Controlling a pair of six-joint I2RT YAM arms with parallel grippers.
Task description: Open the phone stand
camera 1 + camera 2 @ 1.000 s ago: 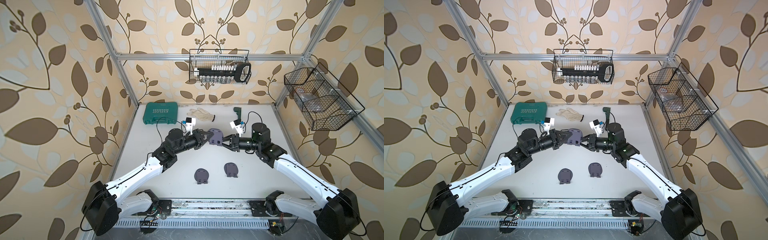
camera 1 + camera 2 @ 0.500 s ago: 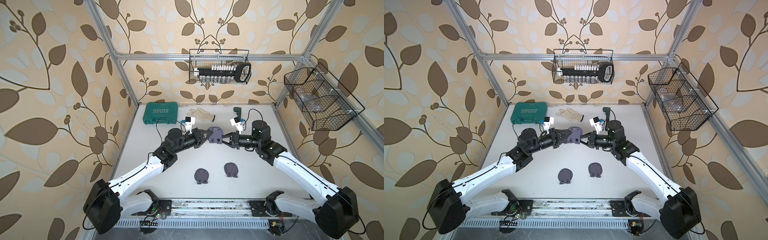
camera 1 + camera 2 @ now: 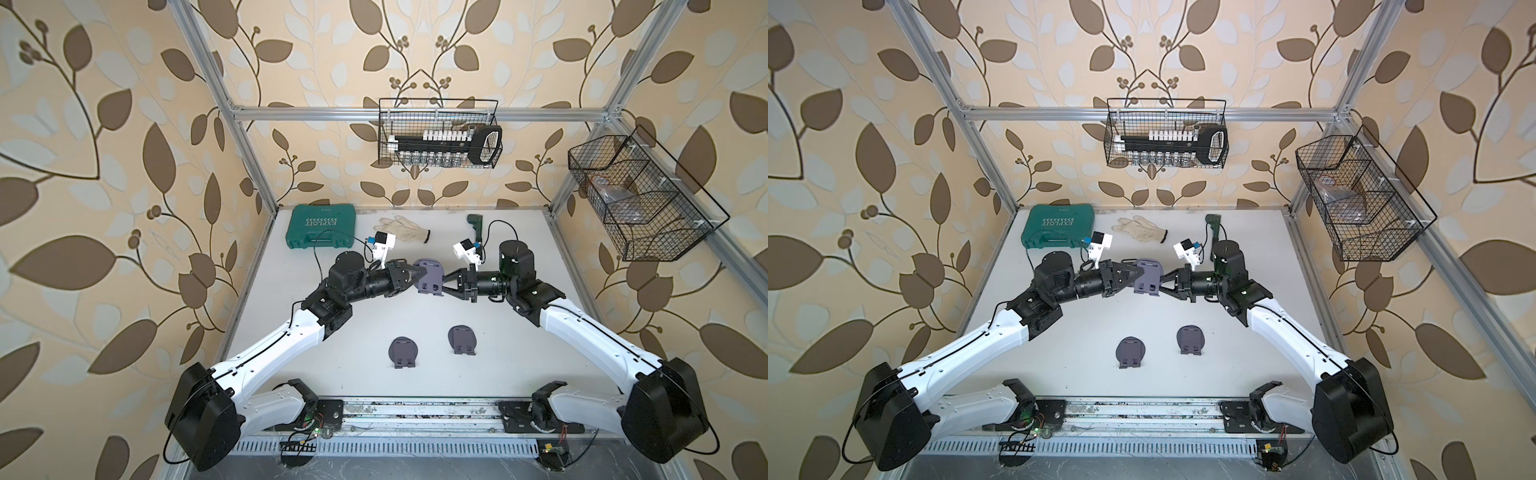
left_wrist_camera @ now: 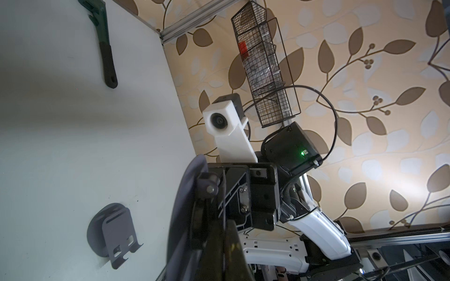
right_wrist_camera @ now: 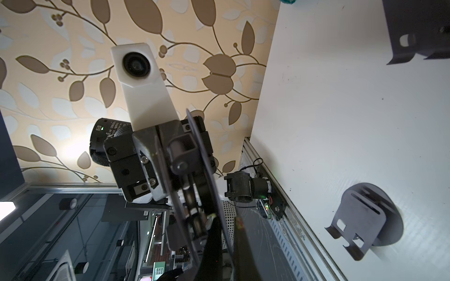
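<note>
Phone stand (image 3: 430, 275) long axis front-back, hooks toward robot; left gripper (image 3: 419, 275), right gripper (image 3: 445, 286) clamped on its sides.

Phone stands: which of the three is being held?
The phone stand pinched between the left claw and right claw above the table; the other two rest on it, nearer the arms' bases.

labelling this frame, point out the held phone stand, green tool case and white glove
held phone stand (image 3: 430, 276), in a top view, middle of its plate
green tool case (image 3: 322, 225), in a top view, centre of its lid
white glove (image 3: 404, 229), in a top view, its palm
</note>
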